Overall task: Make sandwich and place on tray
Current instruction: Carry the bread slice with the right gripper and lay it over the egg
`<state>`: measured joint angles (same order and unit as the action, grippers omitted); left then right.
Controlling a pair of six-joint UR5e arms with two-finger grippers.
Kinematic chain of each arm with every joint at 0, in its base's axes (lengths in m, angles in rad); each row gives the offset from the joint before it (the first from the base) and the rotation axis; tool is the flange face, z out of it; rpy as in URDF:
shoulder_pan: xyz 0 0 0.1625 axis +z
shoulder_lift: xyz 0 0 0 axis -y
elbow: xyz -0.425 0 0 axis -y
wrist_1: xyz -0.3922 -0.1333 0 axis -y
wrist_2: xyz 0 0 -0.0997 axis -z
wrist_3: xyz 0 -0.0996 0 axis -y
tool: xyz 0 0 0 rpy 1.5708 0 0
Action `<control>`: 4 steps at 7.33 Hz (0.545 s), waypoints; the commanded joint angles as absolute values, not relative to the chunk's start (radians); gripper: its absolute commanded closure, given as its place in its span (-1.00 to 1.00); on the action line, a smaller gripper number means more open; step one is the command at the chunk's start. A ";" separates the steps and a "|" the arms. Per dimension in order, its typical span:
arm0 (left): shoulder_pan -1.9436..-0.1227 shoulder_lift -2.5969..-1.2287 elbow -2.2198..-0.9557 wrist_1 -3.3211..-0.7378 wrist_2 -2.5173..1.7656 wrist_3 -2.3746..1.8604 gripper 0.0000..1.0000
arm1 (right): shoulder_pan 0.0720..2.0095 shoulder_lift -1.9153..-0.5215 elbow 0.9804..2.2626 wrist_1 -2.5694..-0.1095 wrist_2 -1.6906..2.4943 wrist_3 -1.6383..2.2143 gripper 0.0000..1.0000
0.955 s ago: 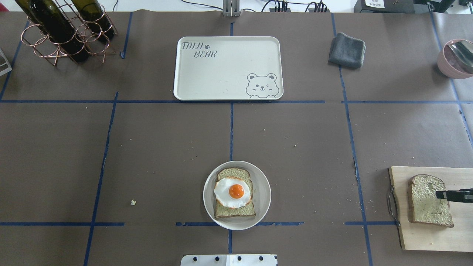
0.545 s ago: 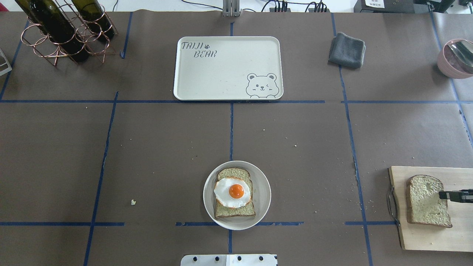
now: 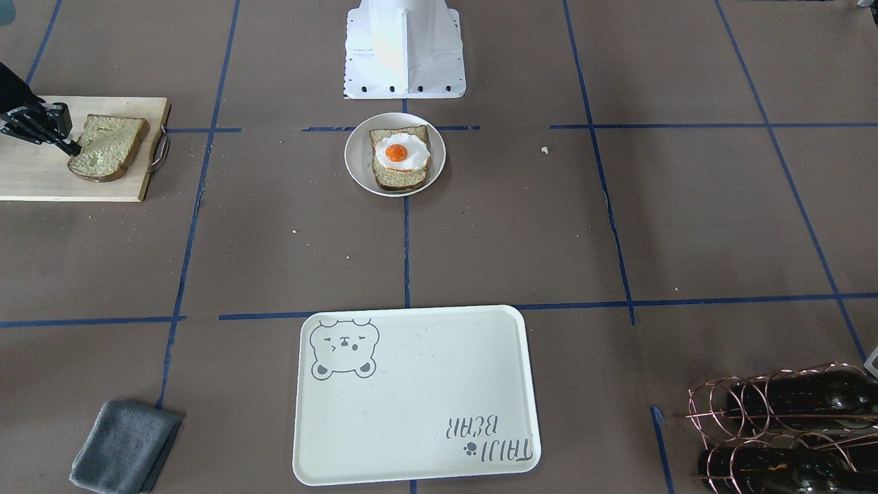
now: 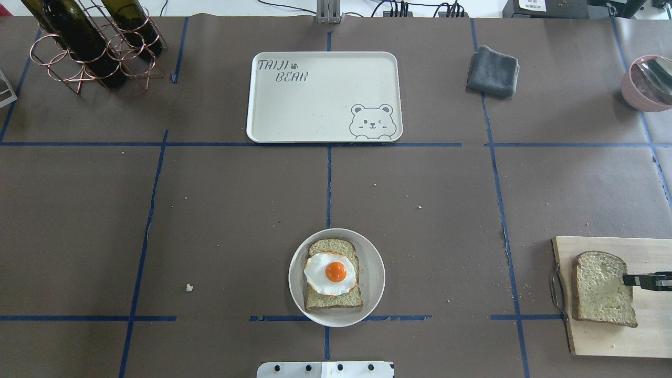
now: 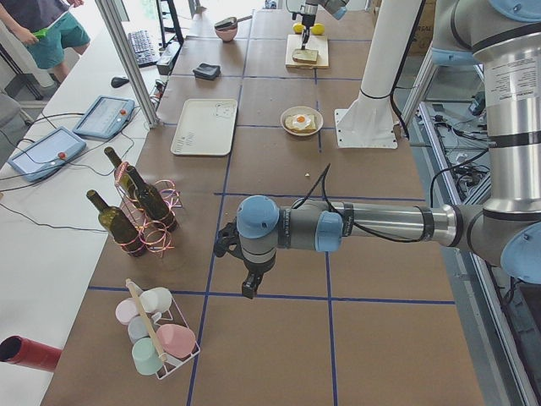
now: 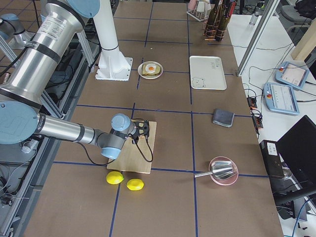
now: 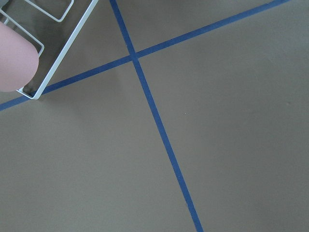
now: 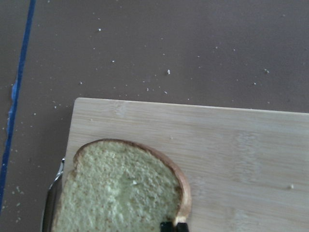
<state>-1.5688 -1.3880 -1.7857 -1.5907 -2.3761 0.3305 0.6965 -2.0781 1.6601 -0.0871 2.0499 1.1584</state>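
Observation:
One bread slice with a fried egg (image 4: 332, 272) on top lies on a round white plate (image 4: 376, 273) near the robot's base. The second bread slice (image 4: 601, 287) lies on a wooden cutting board (image 4: 651, 331) at the far right. My right gripper (image 4: 628, 279) is shut on that slice's right crust edge, as the right wrist view (image 8: 174, 226) shows. The cream bear tray (image 4: 315, 100) sits empty at the table's far middle. My left gripper (image 5: 248, 289) hangs over bare table far to the left; I cannot tell if it is open.
A wire rack with wine bottles (image 4: 89, 42) stands at the far left. A grey cloth (image 4: 492, 71) and a pink bowl with a spoon (image 4: 648, 84) are at the far right. Two lemons (image 6: 125, 180) lie beside the board. A cup rack (image 5: 156, 334) is near my left arm.
The bread slice on the board has shifted a little to the left and turned slightly, with the right gripper staying at its right edge.

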 commanded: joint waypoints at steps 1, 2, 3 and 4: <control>-1.569 -1.387 -1.786 -1.591 -2.375 0.330 -1.00 | 0.738 -2.042 1.710 -0.060 2.161 1.163 1.00; -1.569 -1.387 -1.784 -1.591 -2.375 0.330 -1.00 | 0.745 -2.022 1.779 -0.060 2.202 1.211 1.00; -1.569 -1.387 -1.779 -1.591 -2.375 0.331 -1.00 | 0.746 -1.955 1.825 -0.069 2.218 1.297 1.00; -1.569 -1.387 -1.769 -1.591 -2.375 0.331 -1.00 | 0.742 -1.860 1.828 -0.080 2.211 1.358 1.00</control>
